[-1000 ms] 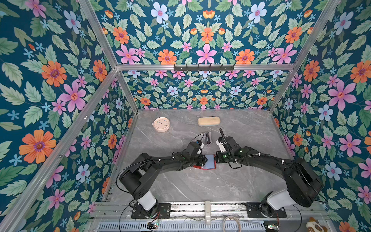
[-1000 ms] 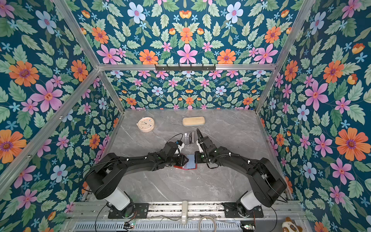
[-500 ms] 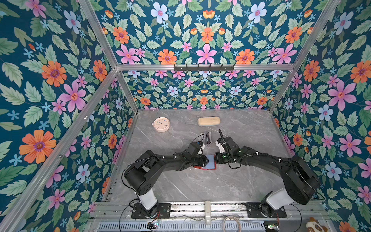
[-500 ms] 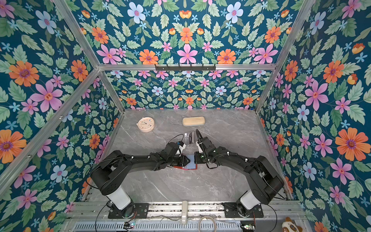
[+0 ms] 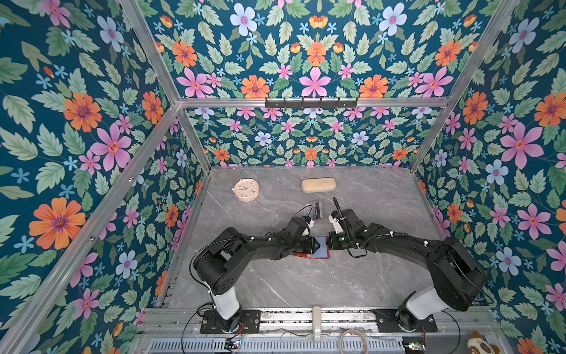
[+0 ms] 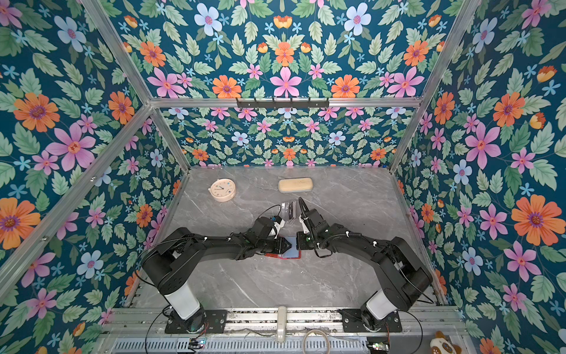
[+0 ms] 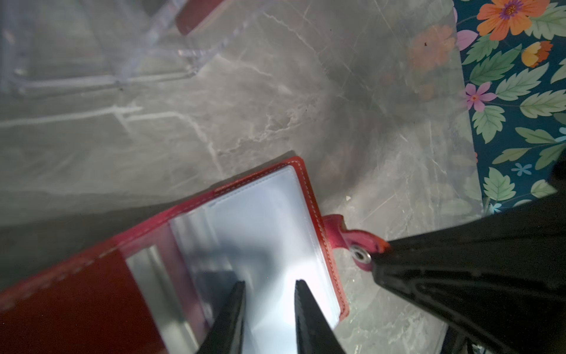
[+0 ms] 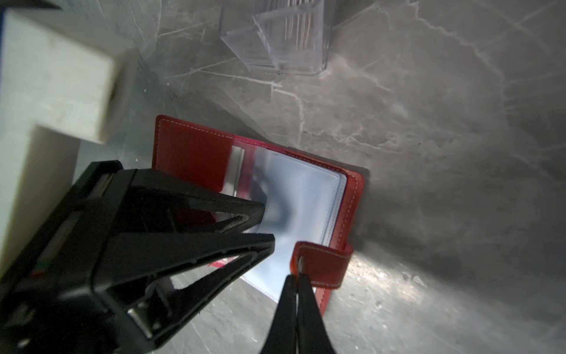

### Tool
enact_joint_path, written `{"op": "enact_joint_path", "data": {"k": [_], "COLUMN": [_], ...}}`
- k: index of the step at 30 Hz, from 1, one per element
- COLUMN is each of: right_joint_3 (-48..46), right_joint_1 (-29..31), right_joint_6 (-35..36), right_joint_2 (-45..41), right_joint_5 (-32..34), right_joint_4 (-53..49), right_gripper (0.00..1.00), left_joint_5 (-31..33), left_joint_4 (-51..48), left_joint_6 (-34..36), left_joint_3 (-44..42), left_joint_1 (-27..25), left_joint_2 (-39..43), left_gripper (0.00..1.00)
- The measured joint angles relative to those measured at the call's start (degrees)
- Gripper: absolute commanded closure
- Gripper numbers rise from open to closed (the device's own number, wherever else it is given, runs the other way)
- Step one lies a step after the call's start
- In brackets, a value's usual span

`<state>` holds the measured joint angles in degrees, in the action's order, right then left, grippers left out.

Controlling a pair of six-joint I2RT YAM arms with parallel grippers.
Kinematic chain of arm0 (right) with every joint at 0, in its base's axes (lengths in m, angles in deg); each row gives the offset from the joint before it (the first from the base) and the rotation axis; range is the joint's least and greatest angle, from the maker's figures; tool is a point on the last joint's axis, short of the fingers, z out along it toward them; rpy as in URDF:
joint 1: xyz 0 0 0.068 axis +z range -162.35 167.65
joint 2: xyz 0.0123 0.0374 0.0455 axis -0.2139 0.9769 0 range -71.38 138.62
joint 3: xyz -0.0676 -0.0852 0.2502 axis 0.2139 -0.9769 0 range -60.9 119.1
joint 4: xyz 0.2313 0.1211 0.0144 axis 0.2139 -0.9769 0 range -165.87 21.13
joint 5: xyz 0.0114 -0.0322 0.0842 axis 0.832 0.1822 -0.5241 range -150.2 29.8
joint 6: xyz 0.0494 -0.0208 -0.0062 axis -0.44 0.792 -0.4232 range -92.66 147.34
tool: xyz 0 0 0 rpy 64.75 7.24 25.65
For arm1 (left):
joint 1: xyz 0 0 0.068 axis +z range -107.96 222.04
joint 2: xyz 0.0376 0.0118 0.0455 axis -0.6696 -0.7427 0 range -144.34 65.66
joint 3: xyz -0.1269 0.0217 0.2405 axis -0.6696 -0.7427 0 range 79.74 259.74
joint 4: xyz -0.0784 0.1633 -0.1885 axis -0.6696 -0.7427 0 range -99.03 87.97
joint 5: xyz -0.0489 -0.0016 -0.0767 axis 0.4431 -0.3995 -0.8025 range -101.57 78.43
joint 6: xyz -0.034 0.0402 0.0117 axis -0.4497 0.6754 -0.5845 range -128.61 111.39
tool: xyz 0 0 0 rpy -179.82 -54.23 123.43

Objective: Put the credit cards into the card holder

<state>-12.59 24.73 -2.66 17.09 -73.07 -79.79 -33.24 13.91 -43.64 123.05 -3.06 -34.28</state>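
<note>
The red card holder [image 5: 306,256] [image 8: 193,153] lies open mid-table, its clear sleeves [image 7: 263,220] facing up. My right gripper [image 8: 295,275] [image 5: 328,245] is shut on its snap tab [image 8: 324,263] [image 7: 352,239]. From the opposite side my left gripper [image 7: 269,282] [image 8: 269,228] [image 5: 315,245] hovers over the sleeves, jaws a narrow gap apart with only pale sleeve showing between them. The credit cards [image 5: 318,211] stand in a clear acrylic stand behind the holder. One red card's edge [image 7: 199,18] shows in the left wrist view.
The clear acrylic stand [image 8: 275,36] [image 6: 289,210] is just beyond both grippers. A round cream clock [image 5: 246,190] and a beige oblong case [image 5: 318,184] sit near the back wall. Floral walls close in the table on three sides.
The left arm has shifted slightly right at its elbow while its gripper stays over the sleeves. The right gripper and the holder have not visibly moved.
</note>
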Motion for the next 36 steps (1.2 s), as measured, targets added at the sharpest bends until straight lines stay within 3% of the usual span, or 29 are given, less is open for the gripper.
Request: {"op": "enact_joint_path", "data": {"k": [5,7,15,20,25,32,36], "right_joint_3": [0.00,0.00,-0.42,-1.31,-1.36,-2.86,-3.21], "right_joint_1": [0.00,0.00,0.00,0.00,0.00,0.42,0.46], "right_joint_6": [0.00,0.00,-0.02,-0.92,-0.90,0.17,1.53], "right_joint_2": [0.00,-0.02,-2.60,-5.22,-7.32,-10.84,-10.88], "right_joint_5": [0.02,0.04,4.22,9.49,13.66,13.99,9.20], "right_joint_4": [0.00,-0.02,-1.44,-3.98,-6.51,-6.64,-5.05], "right_gripper": [1.00,1.00,1.00,0.76,0.64,0.62,0.67], "left_joint_5": [0.02,0.00,1.42,3.15,3.80,3.80,3.78], "left_joint_4": [0.07,0.02,-0.20,-0.09,0.90,2.58,2.99], "left_joint_6": [-0.57,-0.52,-0.63,-0.70,-1.05,-2.40,-2.54], "left_joint_3": [0.00,-0.02,-1.29,-2.32,-3.56,-4.37,-4.50], "left_joint_1": [0.00,0.00,-0.02,-0.02,-0.02,-0.02,-0.02], "left_joint_2": [-0.37,-0.42,2.16,4.13,4.85,4.98,5.03], "left_gripper": [0.96,1.00,1.00,1.00,1.00,1.00,1.00]}}
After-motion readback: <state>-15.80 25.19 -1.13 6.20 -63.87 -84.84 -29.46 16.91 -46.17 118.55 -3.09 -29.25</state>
